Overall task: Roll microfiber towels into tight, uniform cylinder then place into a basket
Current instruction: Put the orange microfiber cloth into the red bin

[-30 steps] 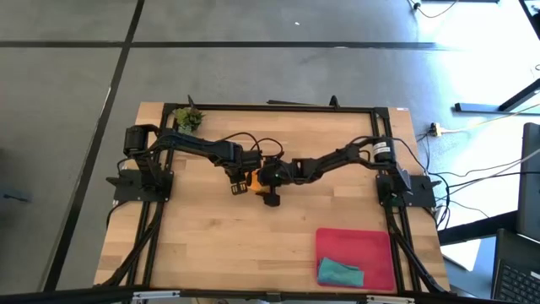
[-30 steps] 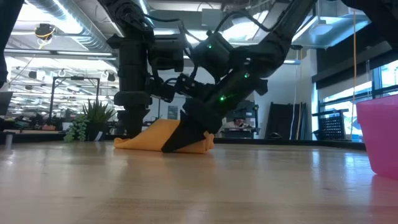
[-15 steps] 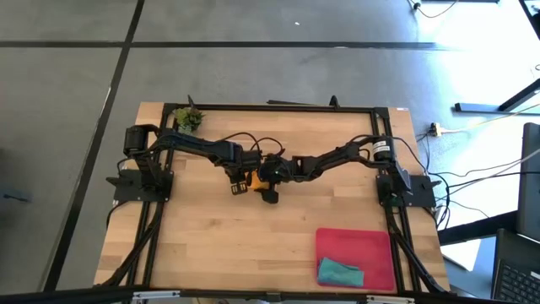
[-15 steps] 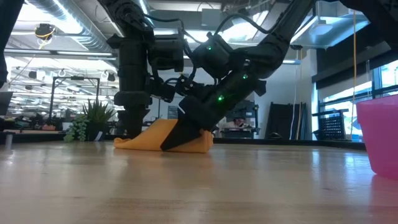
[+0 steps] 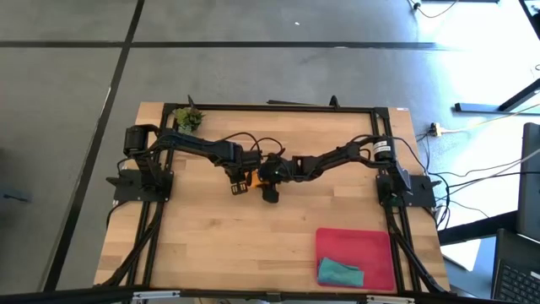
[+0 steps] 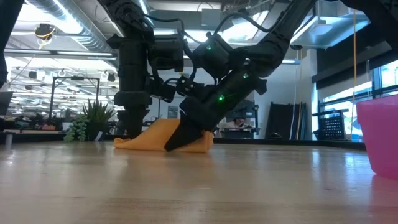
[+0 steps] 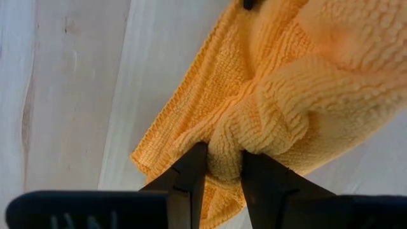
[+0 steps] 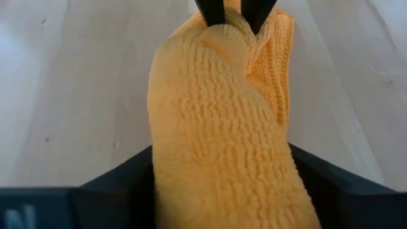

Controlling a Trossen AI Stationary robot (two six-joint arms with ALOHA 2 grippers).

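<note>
The orange towel (image 5: 250,179) lies bunched and partly rolled on the table's middle, and it also shows in the low view (image 6: 152,138). My left gripper (image 5: 240,184) stands at its left end and is shut on it. My right gripper (image 5: 263,179) comes in slanting from the right and is closing on the roll's other end (image 8: 216,127). The teal towel (image 5: 340,272) lies crumpled in the near corner of the red-pink basket (image 5: 359,243), at the table's near right. My left gripper pinches a bunched fold at the orange towel's end (image 7: 226,149) between its two fingers (image 7: 191,175). It comes from above, pointing down. The towel rests on the table. My right gripper is closing on the thick rolled part of the towel (image 8: 216,146) between its two fingers (image 8: 124,172), which lie along the roll. It comes slanting down from the table's right. The roll rests on the table (image 6: 186,144).
A small green plant sprig (image 5: 187,118) stands at the table's far left corner. The basket's pink wall (image 6: 379,137) rises at the right of the low view. Bare wood lies between the towel and the table's near edge (image 5: 219,253).
</note>
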